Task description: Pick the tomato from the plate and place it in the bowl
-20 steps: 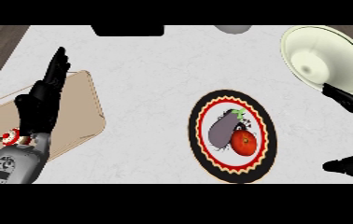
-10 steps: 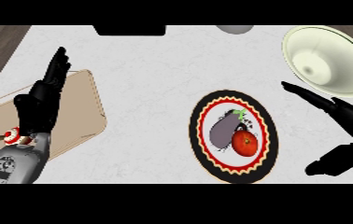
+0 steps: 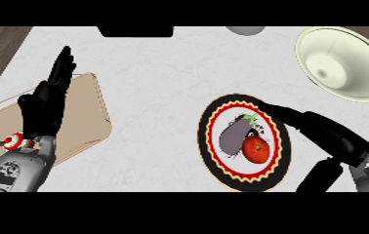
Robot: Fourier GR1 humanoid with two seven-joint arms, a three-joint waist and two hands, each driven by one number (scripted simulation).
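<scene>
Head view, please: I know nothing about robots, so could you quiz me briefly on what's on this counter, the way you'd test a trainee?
1. True or false: the tomato lies in the bowl.
2. The right hand is: A) curled round the tomato; B) open, fingers straight over the plate's right rim; C) inside the bowl.
3. Fill in: the left hand, open with fingers up, shows above the tan ____.
Key: 1 false, it lies on the plate. 2 B. 3 board.
</scene>
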